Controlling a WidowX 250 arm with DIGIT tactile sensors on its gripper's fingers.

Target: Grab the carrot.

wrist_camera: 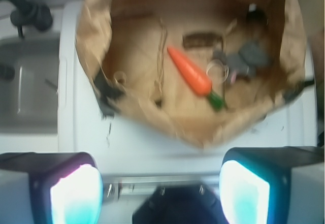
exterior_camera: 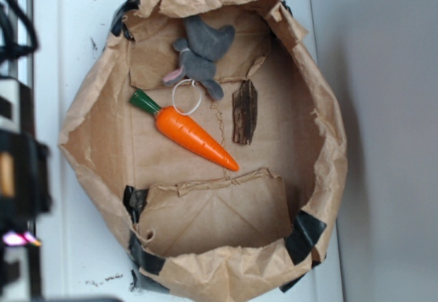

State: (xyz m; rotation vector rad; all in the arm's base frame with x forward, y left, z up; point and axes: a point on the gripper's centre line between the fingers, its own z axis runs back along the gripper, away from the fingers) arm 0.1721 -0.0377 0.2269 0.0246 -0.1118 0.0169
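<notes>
Tool [wrist_camera: 160, 186] spread wide, empty, well short of carrot [wrist_camera: 190, 75] inside paper bag [wrist_camera: 91, 56].

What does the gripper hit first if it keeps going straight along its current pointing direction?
Judging by the wrist view, the open gripper points at the white surface just short of the paper bag's near rim, not the carrot. Depth is unclear.
</notes>
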